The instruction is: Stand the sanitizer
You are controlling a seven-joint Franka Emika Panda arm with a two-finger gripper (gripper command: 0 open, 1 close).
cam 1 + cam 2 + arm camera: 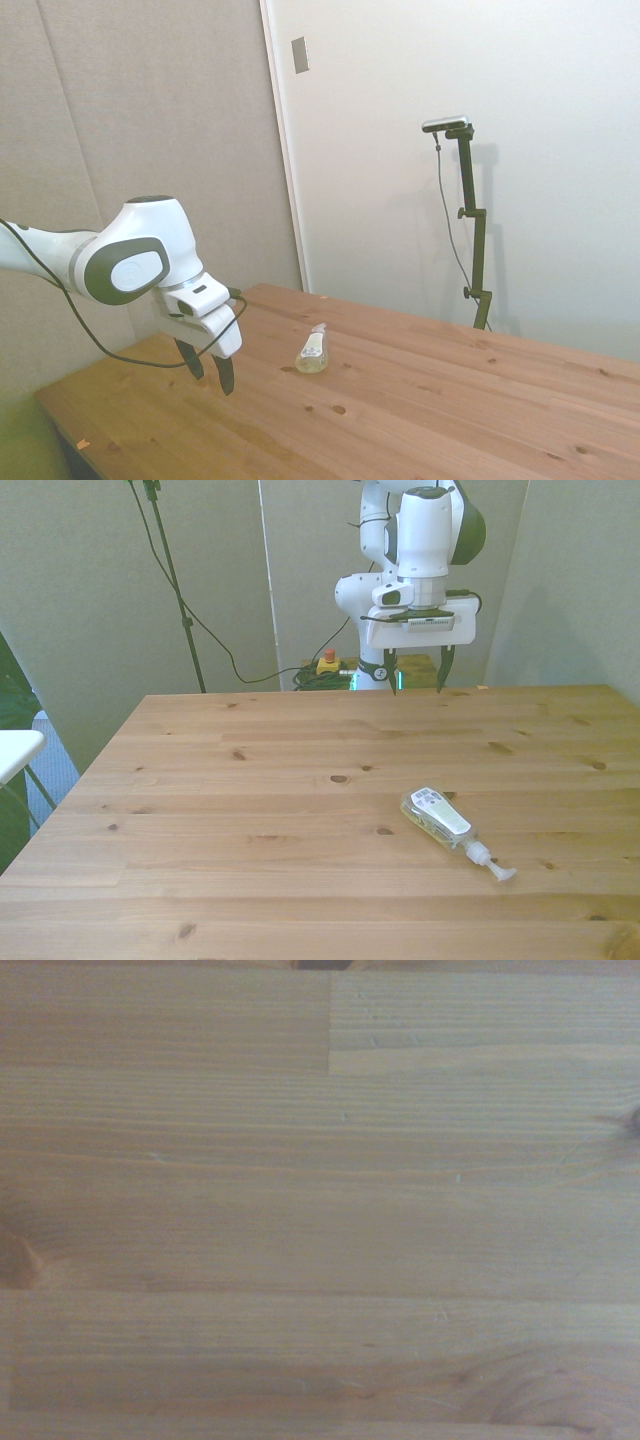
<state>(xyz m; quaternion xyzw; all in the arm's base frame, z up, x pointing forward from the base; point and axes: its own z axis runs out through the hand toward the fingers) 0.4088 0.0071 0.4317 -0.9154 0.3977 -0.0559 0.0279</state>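
While the sanitizer [437,816] lies on its side on the wooden table [250,810], the gripper [415,674] hangs well apart above it, fingers spread.

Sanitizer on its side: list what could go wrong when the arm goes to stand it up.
1. The sanitizer lies flat with its narrow pump cap pointing away from the arm; a grasp there would likely slip.
2. The bottle is clear and rounded, so closing on it could roll it along the table.
3. The gripper hangs open near the far edge, well away; the wrist view shows only wood, so the approach starts without sight of it.
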